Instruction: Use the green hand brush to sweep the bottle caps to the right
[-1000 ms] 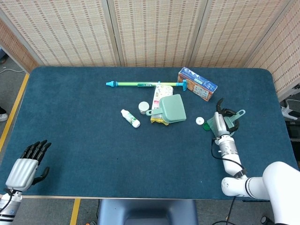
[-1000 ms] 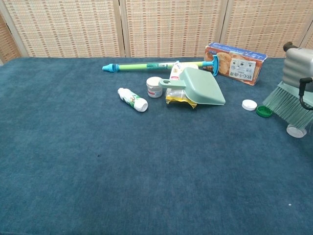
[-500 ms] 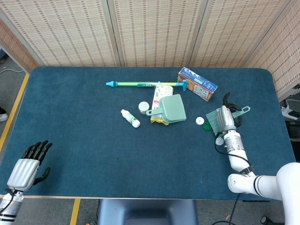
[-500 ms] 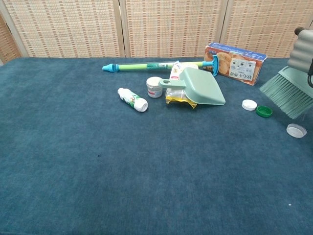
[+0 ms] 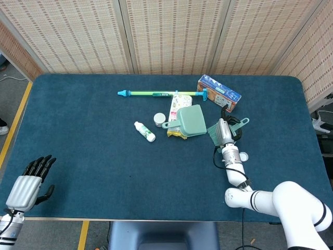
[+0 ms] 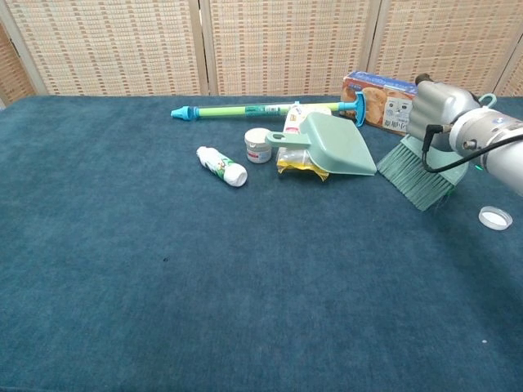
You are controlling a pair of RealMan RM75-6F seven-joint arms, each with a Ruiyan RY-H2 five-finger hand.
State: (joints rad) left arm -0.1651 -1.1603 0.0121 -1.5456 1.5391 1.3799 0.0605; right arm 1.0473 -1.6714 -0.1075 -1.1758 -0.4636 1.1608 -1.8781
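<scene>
My right hand (image 5: 225,131) (image 6: 439,109) grips the green hand brush (image 6: 415,171) by its handle (image 5: 240,123). The bristles (image 5: 213,133) sit low over the cloth just right of the green dustpan (image 5: 191,121) (image 6: 335,145). One white bottle cap (image 5: 243,155) (image 6: 494,217) lies to the right of the brush. The white and green caps seen earlier are hidden behind the bristles and hand. My left hand (image 5: 28,185) hangs at the near left table corner, fingers extended and holding nothing.
Left of the brush lie a yellow packet (image 6: 301,169) under the dustpan, a small white jar (image 6: 258,145), a small bottle (image 6: 221,166) and a long green-blue stick (image 6: 261,109). A printed box (image 6: 392,104) stands behind the brush. The blue table (image 5: 93,146) spreads out to the left.
My right hand has carried the brush leftward from the right edge to beside the dustpan, covering the white and green caps. The lone white cap stayed put. The left hand barely moved.
</scene>
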